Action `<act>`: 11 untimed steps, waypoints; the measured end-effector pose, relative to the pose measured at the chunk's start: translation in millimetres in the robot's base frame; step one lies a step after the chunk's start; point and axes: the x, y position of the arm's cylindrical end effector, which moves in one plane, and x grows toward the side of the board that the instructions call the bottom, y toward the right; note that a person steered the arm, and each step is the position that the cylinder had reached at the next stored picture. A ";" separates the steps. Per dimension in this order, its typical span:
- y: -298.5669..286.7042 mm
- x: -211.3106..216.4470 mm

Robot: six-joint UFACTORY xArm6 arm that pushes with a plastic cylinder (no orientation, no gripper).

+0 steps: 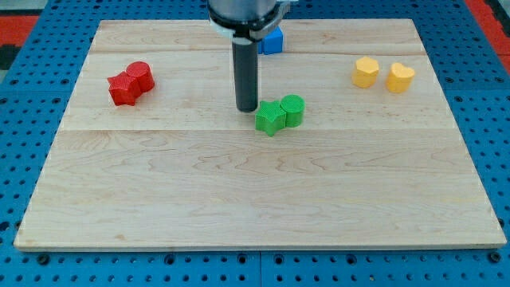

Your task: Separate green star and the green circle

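Near the middle of the wooden board (239, 191), the green star (269, 118) and the green circle (292, 110) sit touching, the star toward the view's left and slightly lower, the circle on its upper right. My tip (246, 109) rests just beside the star's upper-left edge, close enough that contact cannot be ruled out; this placement suggests an approach from the left, though a push along that line would probably drive both pieces together rather than part them (entry at the seam between them looks more useful). No pincer is fitted: the arm ends in a plain dark rod, so nothing opens or closes. Other blocks lie well apart from the pair: a red star (123, 88) touching a red cylinder (140, 76) at the view's left, two yellow blocks (366, 72) (400, 77) at the right, and a blue block (272, 40) partly hidden behind the rod. No brand, label or writing can be read anywhere.
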 end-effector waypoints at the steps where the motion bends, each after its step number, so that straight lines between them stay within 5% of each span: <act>1: 26.9 -23.9; 2: 97.1 -17.4; 4: 124.0 30.3; 8: 28.2 -3.8; 10: -21.7 58.5; 11: 1.3 58.7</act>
